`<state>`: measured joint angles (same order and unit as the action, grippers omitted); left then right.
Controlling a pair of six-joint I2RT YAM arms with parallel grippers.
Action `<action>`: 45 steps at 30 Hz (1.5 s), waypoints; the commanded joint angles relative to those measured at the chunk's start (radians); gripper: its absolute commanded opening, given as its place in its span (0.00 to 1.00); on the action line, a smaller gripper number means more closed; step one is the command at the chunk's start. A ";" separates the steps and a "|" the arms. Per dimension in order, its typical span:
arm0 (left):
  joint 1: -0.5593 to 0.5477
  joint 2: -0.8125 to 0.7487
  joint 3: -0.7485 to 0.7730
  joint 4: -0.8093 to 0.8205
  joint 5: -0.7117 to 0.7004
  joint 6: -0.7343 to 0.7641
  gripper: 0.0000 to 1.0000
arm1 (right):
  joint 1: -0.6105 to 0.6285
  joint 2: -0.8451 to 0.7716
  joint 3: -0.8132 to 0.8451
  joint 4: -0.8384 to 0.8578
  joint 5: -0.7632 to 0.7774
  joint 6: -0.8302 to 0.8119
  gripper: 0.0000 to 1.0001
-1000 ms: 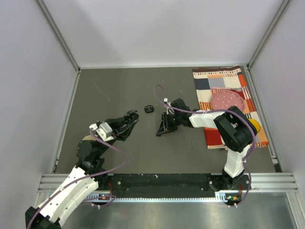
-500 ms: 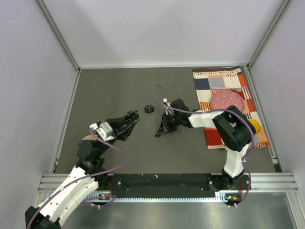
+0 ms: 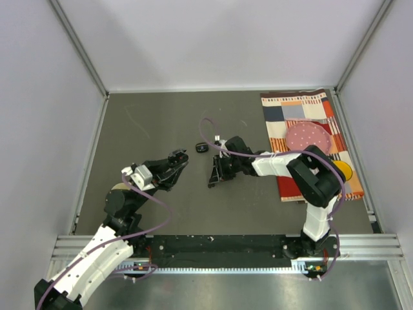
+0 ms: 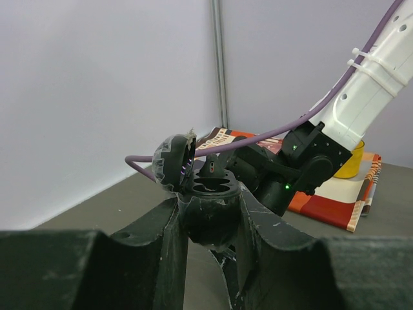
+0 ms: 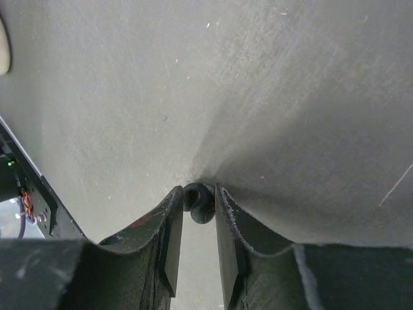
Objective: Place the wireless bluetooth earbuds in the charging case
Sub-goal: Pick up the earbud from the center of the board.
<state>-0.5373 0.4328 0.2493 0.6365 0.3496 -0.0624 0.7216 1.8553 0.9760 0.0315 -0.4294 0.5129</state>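
Observation:
My left gripper [image 3: 178, 161] is shut on the black charging case [image 4: 210, 223], held up off the table. Its lid [image 4: 173, 161] stands open and the two sockets face up. My right gripper [image 3: 213, 180] is just right of it, pointing down-left. In the right wrist view its fingers [image 5: 169, 219] pinch one tiny black earbud [image 5: 201, 204] above the grey table. The right gripper also shows behind the case in the left wrist view [image 4: 284, 174]. The other earbuds are not visible.
A small black oval pod [image 3: 201, 148] lies on the table just behind the two grippers. A patterned cloth [image 3: 290, 110] at the right holds a pink plate [image 3: 308, 137] and a yellow object [image 3: 344, 172]. Walls close in on the left, back and right.
My right gripper has shifted a little left, toward the left gripper, still shut on the earbud. The left arm has not moved.

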 commanded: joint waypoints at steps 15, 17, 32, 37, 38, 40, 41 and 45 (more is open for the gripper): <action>-0.001 -0.020 -0.016 0.042 -0.021 -0.024 0.00 | 0.013 -0.053 -0.095 -0.082 0.162 -0.016 0.19; -0.001 -0.019 -0.016 0.042 -0.021 -0.025 0.00 | 0.015 -0.064 -0.100 -0.096 0.169 0.030 0.18; -0.001 -0.020 -0.022 0.042 -0.032 -0.028 0.00 | 0.075 -0.053 -0.096 -0.081 0.216 0.138 0.24; -0.001 -0.022 -0.022 0.038 -0.034 -0.031 0.00 | 0.075 -0.060 -0.085 -0.090 0.215 0.162 0.17; -0.001 -0.023 -0.024 0.038 -0.035 -0.031 0.00 | 0.075 -0.067 -0.089 -0.091 0.227 0.171 0.15; -0.001 -0.026 -0.025 0.038 -0.037 -0.033 0.00 | 0.075 -0.087 -0.091 -0.100 0.242 0.188 0.13; -0.001 -0.026 -0.025 0.037 -0.038 -0.033 0.00 | 0.073 -0.091 -0.091 -0.107 0.251 0.193 0.08; -0.001 -0.028 -0.024 0.031 -0.038 -0.033 0.00 | 0.075 -0.126 -0.105 -0.131 0.291 0.278 0.06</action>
<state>-0.5373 0.4206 0.2333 0.6350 0.3229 -0.0811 0.7872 1.7691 0.8974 0.0154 -0.2371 0.7254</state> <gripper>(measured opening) 0.345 0.151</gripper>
